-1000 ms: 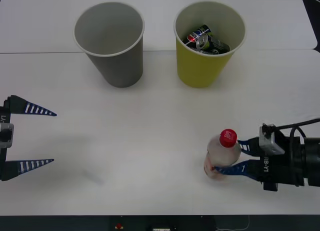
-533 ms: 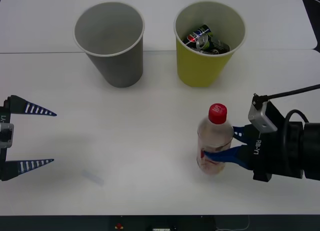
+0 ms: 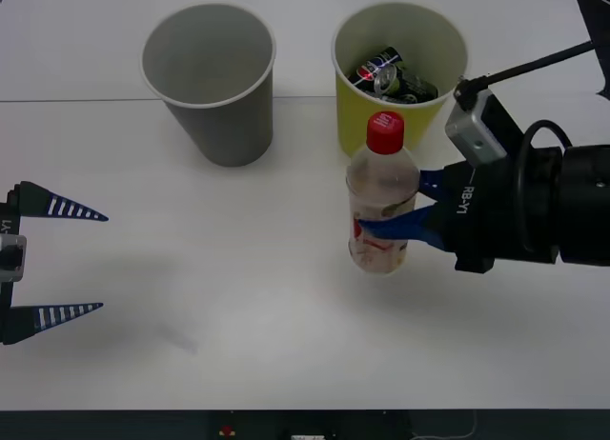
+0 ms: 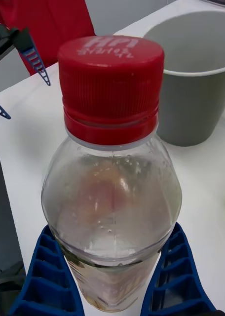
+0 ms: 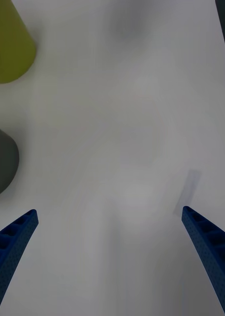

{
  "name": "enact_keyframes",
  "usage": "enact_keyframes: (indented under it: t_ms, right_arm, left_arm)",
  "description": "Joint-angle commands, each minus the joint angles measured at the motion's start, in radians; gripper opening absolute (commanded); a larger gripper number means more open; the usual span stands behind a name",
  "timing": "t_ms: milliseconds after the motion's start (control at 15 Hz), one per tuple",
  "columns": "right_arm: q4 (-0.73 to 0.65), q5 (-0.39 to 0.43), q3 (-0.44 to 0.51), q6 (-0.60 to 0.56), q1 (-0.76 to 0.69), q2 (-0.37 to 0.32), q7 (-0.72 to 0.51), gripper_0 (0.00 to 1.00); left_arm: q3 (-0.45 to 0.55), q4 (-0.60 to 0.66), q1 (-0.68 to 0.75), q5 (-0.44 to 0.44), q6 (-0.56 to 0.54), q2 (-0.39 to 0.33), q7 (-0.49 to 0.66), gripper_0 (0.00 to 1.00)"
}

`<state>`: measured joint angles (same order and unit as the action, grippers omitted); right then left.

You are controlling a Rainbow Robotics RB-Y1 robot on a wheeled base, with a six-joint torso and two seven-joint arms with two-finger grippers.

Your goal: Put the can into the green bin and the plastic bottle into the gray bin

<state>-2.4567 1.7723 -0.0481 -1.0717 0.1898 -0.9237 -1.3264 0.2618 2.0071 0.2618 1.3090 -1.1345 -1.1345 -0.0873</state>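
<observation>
Held still above the table's (image 3: 286,364) left edge, the left gripper (image 3: 71,261) slanted down with its two blue fingers (image 3: 67,210) spread wide apart and nothing between them; its body was cut off by the frame. Beyond it, at the back of the table, stood the gray bin (image 3: 210,83), upright, with the green bin (image 3: 398,83) just beside it on the right and crushed cans (image 3: 393,75) lying inside the green one. Near the green bin's front, the bottle (image 3: 381,197) was upright, its red cap (image 3: 385,132) overlapping that bin's wall in the front view. The right gripper (image 3: 405,216) reached in at a downward slant from the right, its fingers (image 4: 41,276) clamped on the bottle's lower body. The bottle's base was clear of the table. In the right wrist view, the fingers hid much of the label (image 4: 112,281), and the gray bin (image 4: 196,84) lay beyond the cap (image 4: 111,84).
</observation>
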Motion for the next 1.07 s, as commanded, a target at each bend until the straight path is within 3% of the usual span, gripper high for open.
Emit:
enact_keyframes:
  t_ms: [67,267,467,800,1067]
  right_arm:
    - [0.085,0.012,-0.073,0.001,0.148,0.0,-0.001,0.0]
    - [0.196,0.016,-0.151,0.001,0.332,0.012,-0.002,0.0]
    - [0.329,0.019,-0.205,-0.013,0.488,0.068,-0.001,0.0]
    - [0.588,0.061,-0.254,-0.128,0.735,0.21,-0.001,0.0]
    - [0.805,0.105,-0.292,-0.132,0.909,0.328,-0.001,0.0]
  left_arm:
    - [0.0,0.0,0.0,0.0,0.0,0.0,0.0,1.0]
    - [0.0,0.0,0.0,0.0,0.0,0.0,0.0,1.0]
    - [0.0,0.0,0.0,0.0,0.0,0.0,0.0,1.0]
    - [0.0,0.0,0.0,0.0,0.0,0.0,0.0,1.0]
    - [0.0,0.0,0.0,0.0,0.0,0.0,0.0,1.0]
